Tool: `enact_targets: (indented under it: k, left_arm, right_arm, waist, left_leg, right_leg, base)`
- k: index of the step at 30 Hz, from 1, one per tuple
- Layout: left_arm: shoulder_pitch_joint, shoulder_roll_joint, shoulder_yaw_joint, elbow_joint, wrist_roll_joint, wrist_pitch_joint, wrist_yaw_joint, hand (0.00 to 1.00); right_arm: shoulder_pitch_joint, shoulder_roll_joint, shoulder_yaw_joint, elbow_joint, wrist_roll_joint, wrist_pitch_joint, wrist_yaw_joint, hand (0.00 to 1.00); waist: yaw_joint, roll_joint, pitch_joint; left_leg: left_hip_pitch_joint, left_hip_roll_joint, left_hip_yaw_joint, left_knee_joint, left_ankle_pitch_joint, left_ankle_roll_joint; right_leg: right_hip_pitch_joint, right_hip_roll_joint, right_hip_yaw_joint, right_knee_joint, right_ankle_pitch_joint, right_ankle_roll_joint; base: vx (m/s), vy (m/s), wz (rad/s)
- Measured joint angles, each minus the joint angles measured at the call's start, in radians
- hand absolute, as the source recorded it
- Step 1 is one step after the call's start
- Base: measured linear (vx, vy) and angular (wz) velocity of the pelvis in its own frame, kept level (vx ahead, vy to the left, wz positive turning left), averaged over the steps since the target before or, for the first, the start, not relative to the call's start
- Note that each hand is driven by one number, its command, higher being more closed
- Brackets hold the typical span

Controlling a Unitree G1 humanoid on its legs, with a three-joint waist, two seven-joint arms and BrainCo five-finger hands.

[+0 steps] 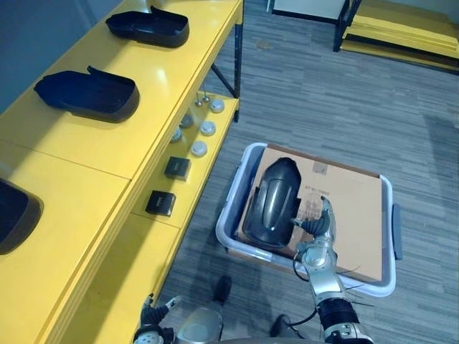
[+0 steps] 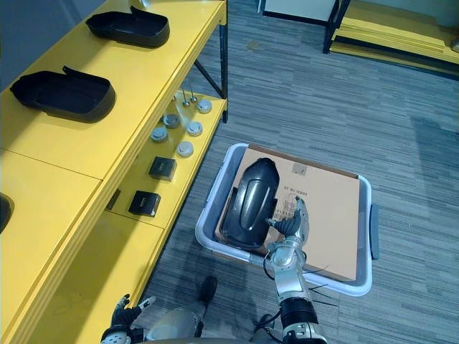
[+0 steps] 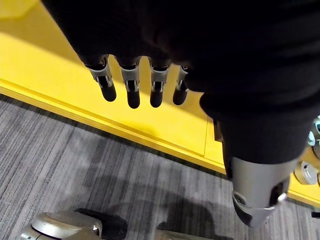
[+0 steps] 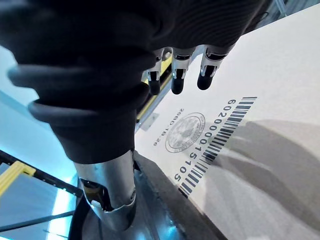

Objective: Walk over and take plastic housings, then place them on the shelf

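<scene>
Your right hand [image 1: 320, 231] hangs over the pale plastic tote [image 1: 231, 199] on the grey carpet [image 1: 323, 86]; its fingers [image 4: 178, 80] are straight and a little apart, holding nothing, tips over the printed cardboard sheet [image 1: 351, 215] that lies in the tote.

Black plastic housing [image 1: 272, 201] lies on that cardboard along the tote's shelf-side half, rounded back up; your right hand is just beside its near right edge; you cannot tell from these views whether the thumb touches it.

Your left hand [image 1: 152, 317] is low at the near end of the yellow shelf [image 1: 165, 79], well apart from the tote; its fingers [image 3: 131, 92] are straight, side by side, pointing down over the shelf's lower board and the carpet, holding nothing.

Top board of the shelf carries three more black housings, well apart in a row: far housing [image 1: 150, 27]; middle housing [image 1: 90, 93]; near housing [image 1: 14, 215], cut by the view's edge.

Lower board of the shelf: two small black boxes [image 1: 176, 168], one behind the other; beyond them a cluster of round silver parts [image 1: 199, 148].
</scene>
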State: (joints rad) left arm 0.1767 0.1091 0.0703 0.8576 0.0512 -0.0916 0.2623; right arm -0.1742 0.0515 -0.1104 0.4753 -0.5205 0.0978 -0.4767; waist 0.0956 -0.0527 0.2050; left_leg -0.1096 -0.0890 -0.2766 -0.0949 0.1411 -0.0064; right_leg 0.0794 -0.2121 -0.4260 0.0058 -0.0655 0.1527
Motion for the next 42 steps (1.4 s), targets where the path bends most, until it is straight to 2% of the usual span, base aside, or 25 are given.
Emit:
enact_targets:
  k: [7, 8, 12, 16, 27, 32, 34, 39, 42]
  left_arm:
    - [-0.004, 0.000, 0.000, -0.003, -0.001, -0.002, 0.000, 0.00]
    - [-0.008, 0.000, 0.000, -0.004, -0.001, -0.002, 0.001, 0.00]
    - [-0.023, 0.003, 0.000, -0.003, -0.003, 0.000, 0.002, 0.00]
    - [-0.042, 0.007, -0.001, 0.000, -0.021, 0.001, 0.002, 0.00]
    - [-0.051, 0.015, -0.002, 0.012, -0.043, 0.001, 0.001, 0.00]
    - [-0.051, 0.015, -0.001, 0.015, -0.043, 0.001, -0.001, 0.00]
    - [-0.051, 0.016, -0.001, 0.015, -0.042, 0.002, -0.001, 0.00]
    - [-0.050, 0.015, -0.002, 0.007, -0.041, 0.006, -0.001, 0.00]
    - [-0.039, 0.018, -0.026, -0.069, -0.041, 0.010, 0.001, 0.00]
  right_arm:
    - [-0.139, -0.002, -0.035, 0.161, 0.039, 0.029, -0.002, 0.00]
    - [-0.162, 0.000, -0.041, 0.183, 0.042, 0.036, -0.009, 1.00]
    - [-0.249, -0.002, -0.079, 0.257, 0.047, 0.042, -0.024, 1.00]
    - [-0.286, -0.026, -0.085, 0.258, 0.075, 0.061, -0.013, 1.00]
    - [-0.306, -0.020, -0.066, 0.325, 0.140, 0.044, 0.064, 1.00]
    - [-0.299, -0.019, -0.059, 0.323, 0.140, 0.037, 0.070, 1.00]
    - [-0.287, -0.018, -0.055, 0.299, 0.139, 0.037, 0.071, 1.00]
    - [-0.198, -0.018, -0.040, 0.087, 0.130, 0.036, 0.067, 1.00]
    - [-0.147, -0.024, -0.042, -0.009, 0.115, 0.033, 0.056, 1.00]
  waist:
    - [0.012, 0.000, 0.013]
    - [0.023, -0.003, 0.021]
    - [0.029, -0.009, 0.048]
    - [0.031, -0.016, 0.053]
    - [0.028, -0.029, 0.062]
    - [0.027, -0.029, 0.062]
    - [0.026, -0.029, 0.062]
    - [0.022, -0.030, 0.062]
    - [0.019, -0.030, 0.061]
  left_leg:
    - [-0.029, -0.003, -0.021, 0.000, 0.002, 0.001]
    - [-0.029, -0.002, -0.020, 0.000, 0.002, 0.001]
    - [-0.037, 0.000, -0.021, 0.000, 0.002, 0.001]
    - [-0.043, 0.000, -0.022, 0.000, 0.002, 0.001]
    - [-0.011, 0.003, -0.010, 0.000, 0.001, 0.000]
    - [-0.002, 0.004, -0.006, -0.001, -0.002, -0.004]
    - [0.001, 0.005, -0.006, -0.002, -0.003, -0.005]
    - [0.001, 0.004, -0.007, -0.001, -0.003, -0.005]
    - [0.002, 0.002, -0.012, -0.001, 0.002, 0.001]
  right_leg:
    - [-0.018, 0.001, -0.022, 0.000, 0.000, 0.000]
    - [-0.019, 0.001, -0.022, 0.001, 0.000, 0.000]
    - [-0.031, 0.001, -0.025, 0.011, 0.000, -0.001]
    - [-0.034, 0.001, -0.031, 0.014, -0.001, -0.003]
    - [-0.013, 0.001, -0.010, 0.017, -0.002, -0.010]
    - [-0.005, 0.001, -0.007, 0.017, -0.002, -0.010]
    - [-0.002, 0.001, -0.006, 0.017, -0.002, -0.010]
    - [-0.001, 0.001, -0.006, 0.017, -0.002, -0.010]
    - [0.004, 0.001, -0.011, 0.012, -0.001, -0.007]
  base:
    - [0.02, -0.002, 0.08]
    - [0.00, 0.000, 0.00]
    - [-0.03, 0.014, 0.00]
    - [-0.03, 0.017, 0.03]
    - [0.00, 0.004, -0.03]
    - [-0.05, 0.014, -0.02]
    - [-0.05, 0.015, 0.00]
    - [-0.02, 0.010, 0.00]
    - [0.00, 0.004, 0.03]
